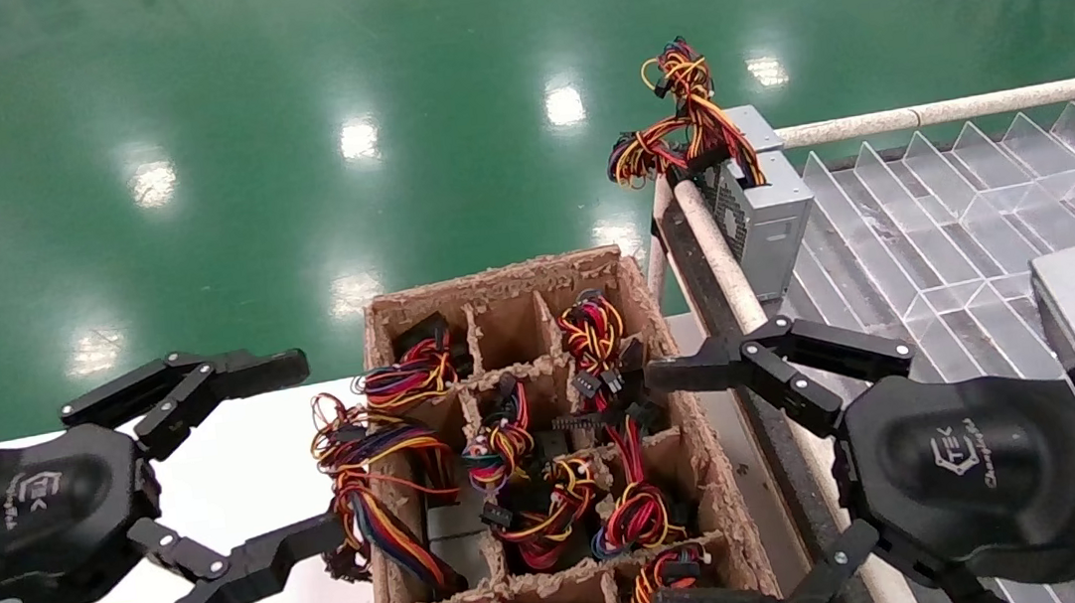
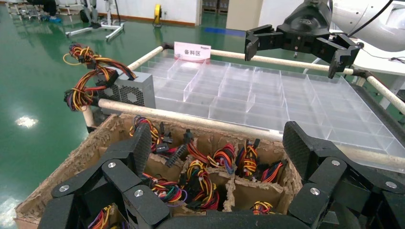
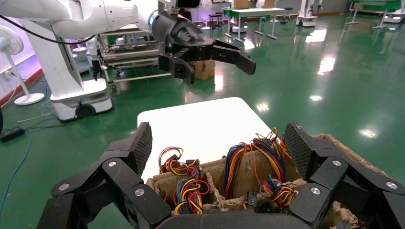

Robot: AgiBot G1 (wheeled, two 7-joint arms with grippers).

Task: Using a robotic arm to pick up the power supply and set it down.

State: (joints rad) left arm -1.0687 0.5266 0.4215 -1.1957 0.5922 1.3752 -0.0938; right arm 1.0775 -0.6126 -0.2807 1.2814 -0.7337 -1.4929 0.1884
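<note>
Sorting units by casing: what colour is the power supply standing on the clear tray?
Grey metal with a perforated vent side, clearest in the left wrist view.

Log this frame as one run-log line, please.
left claw: open, beside cardboard box | right claw: open, over box's right edge | power supply: in clear tray, far corner | grasp: none

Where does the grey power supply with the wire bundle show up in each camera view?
Head view: the power supply stands at the clear divider tray's far left corner, wires on top.
Left wrist view: power supply at the tray's corner, behind the cardboard box.
Right wrist view: not in it.
Shared landmark: the cardboard box.
</note>
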